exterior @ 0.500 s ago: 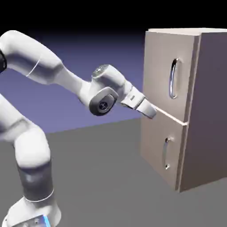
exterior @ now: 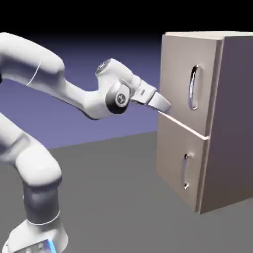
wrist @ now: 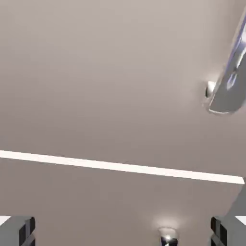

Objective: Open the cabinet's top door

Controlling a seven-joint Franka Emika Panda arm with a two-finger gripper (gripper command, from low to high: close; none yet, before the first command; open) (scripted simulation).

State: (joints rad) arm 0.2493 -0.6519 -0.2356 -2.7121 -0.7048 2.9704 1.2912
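Plain blue-violet backdrop, black along the top of the exterior view; flat dark grey floor (exterior: 113, 192) across the bottom.

Right side of that frame: tall boxy beige-tan wooden cabinet (exterior: 230, 118), both doors closed. White jointed robot arm (exterior: 39, 57) fills the left side, reaching toward it.

The task's piece, the large flat beige upper door panel (exterior: 178, 74), takes the upper right of the frame. Below it, the shorter beige lower door (exterior: 178, 158), a bright pale seam (exterior: 184, 126) between them. Long curved silver loop handle (exterior: 192, 88) near the upper panel's right edge; in the hand view it cuts into the upper right corner. Small silver lower handle (exterior: 185, 172), lower right.

Two-finger gripper (wrist: 123, 230): fingers spread wide at the hand view's bottom corners, nothing between them. In the exterior view it points at the door front, left of the long handle.

Handling, by judgement: broad rigid panel, likely some weight, should swing stiffly on a hinge. Polished metal may slip; best hold is mid-loop, a finger each side of the bar, then a slow arcing pull. Next move: up and across to the loop.
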